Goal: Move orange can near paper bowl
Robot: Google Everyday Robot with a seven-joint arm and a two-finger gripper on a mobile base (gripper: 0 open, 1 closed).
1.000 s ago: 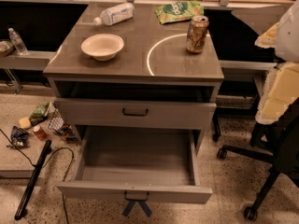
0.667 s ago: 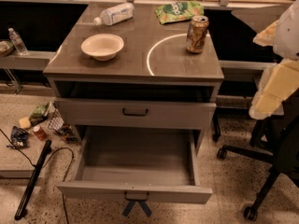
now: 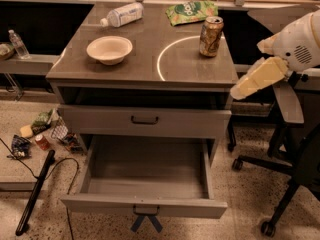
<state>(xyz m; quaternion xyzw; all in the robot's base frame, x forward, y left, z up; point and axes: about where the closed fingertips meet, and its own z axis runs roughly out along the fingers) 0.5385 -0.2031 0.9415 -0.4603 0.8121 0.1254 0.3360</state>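
The hand [image 3: 256, 78], apparently the pale, blunt wedge at the arm's end, had sunk and drifted in toward the orange can [image 3: 211, 36] over the last second. It hung off the edge of the counter [image 3: 190, 70], right of the can and lower; whether it was apart or together I could not tell. The can, a smooth metal cylinder, stood upright and unmoved, so the reach had only begun. Well left of the can sat the paper bowl [image 3: 109, 49], shallow, round, matte cream.
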